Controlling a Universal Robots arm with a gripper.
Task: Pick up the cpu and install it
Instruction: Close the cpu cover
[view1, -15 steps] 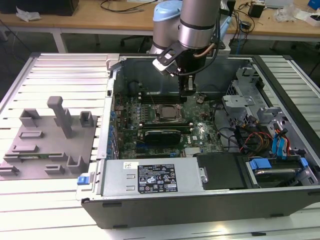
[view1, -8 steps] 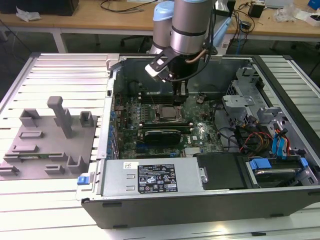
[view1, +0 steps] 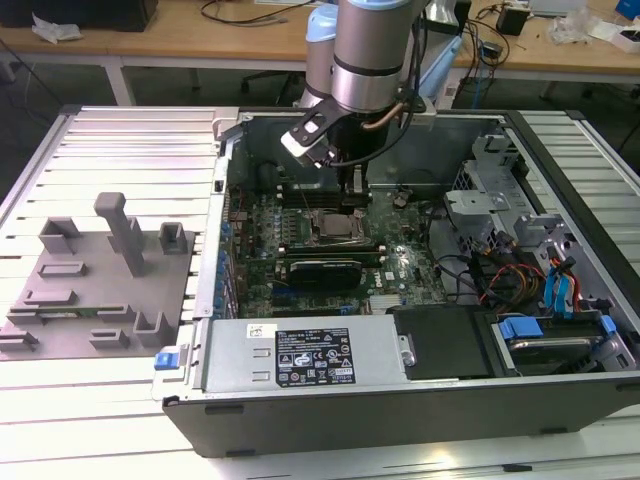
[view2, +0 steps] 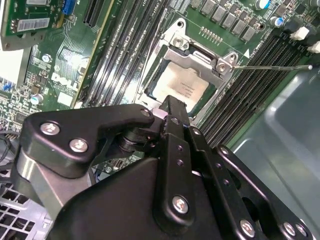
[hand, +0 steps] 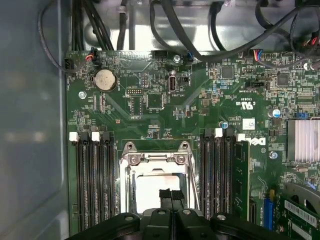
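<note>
second wrist view: cpu (view2: 181, 86) in socket (view2: 176, 41), just beyond claw (view2: 171, 104)

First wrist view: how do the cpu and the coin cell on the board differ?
The cpu is square, the coin cell round. The cpu looks larger than the coin cell. The cpu lies inside the metal socket frame; the coin cell sits apart, nearer the edge of the board. The gripper hangs over the cpu's edge, not the coin cell. Both are silvery and lie flat.
</note>
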